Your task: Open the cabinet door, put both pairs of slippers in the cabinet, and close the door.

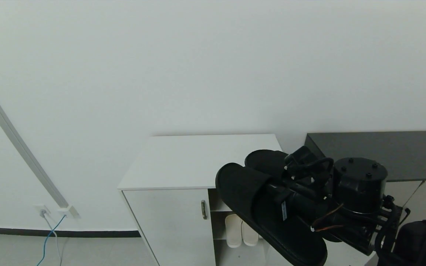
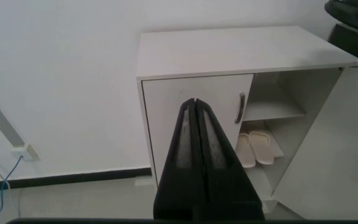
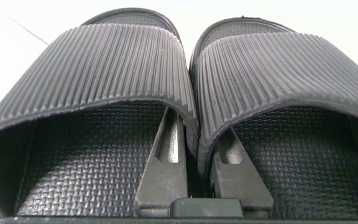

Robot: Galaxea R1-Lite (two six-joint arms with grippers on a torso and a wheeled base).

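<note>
Light, rubbery and bendy by the look of them, the black slippers (image 1: 257, 192) have ribbed straps and pebbled footbeds. Pinching their inner side walls together, as the right gripper (image 3: 196, 143) does with a finger under each strap, seems soundest. They are held up near the front right corner of the cabinet (image 1: 198, 162); the white slippers (image 1: 241, 230) sit on a shelf inside. The left gripper (image 2: 195, 109) is pressed closed, empty.

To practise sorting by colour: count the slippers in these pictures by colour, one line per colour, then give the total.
Black slippers: 2, held by the right gripper
White slippers: 2, inside the open cabinet
Total: 4
</note>
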